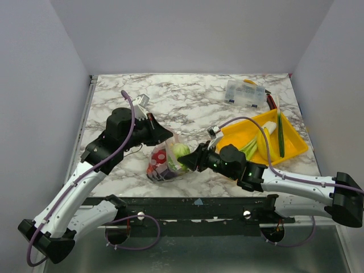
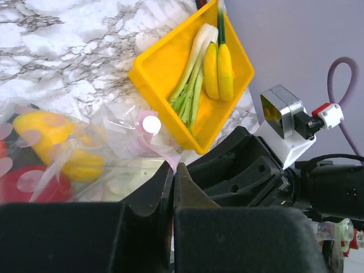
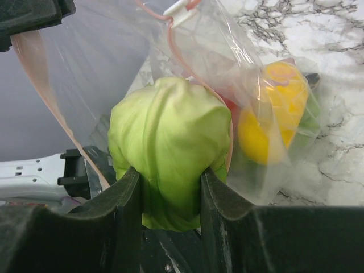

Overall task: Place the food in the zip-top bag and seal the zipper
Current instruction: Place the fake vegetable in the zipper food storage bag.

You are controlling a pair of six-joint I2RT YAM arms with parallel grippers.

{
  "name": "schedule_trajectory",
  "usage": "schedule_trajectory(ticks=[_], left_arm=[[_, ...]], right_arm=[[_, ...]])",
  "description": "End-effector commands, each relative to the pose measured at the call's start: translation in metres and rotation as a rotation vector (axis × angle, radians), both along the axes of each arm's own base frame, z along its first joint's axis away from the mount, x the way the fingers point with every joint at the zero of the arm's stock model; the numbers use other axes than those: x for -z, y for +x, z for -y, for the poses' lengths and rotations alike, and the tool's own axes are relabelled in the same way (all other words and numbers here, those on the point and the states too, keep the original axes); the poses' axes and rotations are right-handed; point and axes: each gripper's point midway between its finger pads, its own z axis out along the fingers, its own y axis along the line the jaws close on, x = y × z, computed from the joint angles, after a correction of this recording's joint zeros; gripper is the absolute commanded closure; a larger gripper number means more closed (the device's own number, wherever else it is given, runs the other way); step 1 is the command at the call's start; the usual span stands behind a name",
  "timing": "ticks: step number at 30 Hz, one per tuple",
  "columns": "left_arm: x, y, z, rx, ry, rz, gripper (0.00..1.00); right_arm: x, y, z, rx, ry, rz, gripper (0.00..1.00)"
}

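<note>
Right gripper clasps the round green food in the zip-top bag mouth, toward the bench's front edge; its wrist view and the top view show that grasp. Left gripper pinches the zipper; yellow food lies inside.

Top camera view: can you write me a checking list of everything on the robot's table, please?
Surface: marble table, white with grey veins.
Job's things: zip-top bag, mouth open, with yellow food and red food inside; round green food at its mouth.
Clutter: yellow tray with green stalks and yellow pieces; clear compartment box.
Grippers: left gripper shut on the bag's edge; right gripper clamps the green food.
Cables: purple cable along each arm.
Surroundings: plain grey walls.
</note>
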Motion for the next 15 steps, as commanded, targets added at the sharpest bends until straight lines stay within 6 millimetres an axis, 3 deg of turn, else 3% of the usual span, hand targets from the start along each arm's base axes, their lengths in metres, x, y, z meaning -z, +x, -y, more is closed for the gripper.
schedule_trajectory(ticks=[1, 5, 11, 13, 15], left_arm=[[-0.05, 0.007, 0.014, 0.045, -0.123, 0.123, 1.0], [-0.043, -0.001, 0.022, 0.121, -0.107, 0.099, 1.0], [-0.031, -0.013, 0.031, 0.221, -0.076, 0.067, 1.0], [-0.031, -0.018, 0.032, 0.238, -0.086, 0.057, 1.0], [-0.03, -0.021, 0.031, 0.24, -0.092, 0.044, 1.0]], right_arm=[[0.007, -0.002, -0.002, -0.04, -0.167, 0.037, 1.0], [-0.024, 0.006, -0.008, -0.007, -0.224, 0.091, 1.0], [-0.035, -0.002, -0.034, -0.123, -0.353, 0.271, 1.0], [-0.042, 0.007, -0.04, -0.072, -0.386, 0.369, 1.0], [-0.049, 0.033, -0.033, 0.11, -0.434, 0.362, 0.99]])
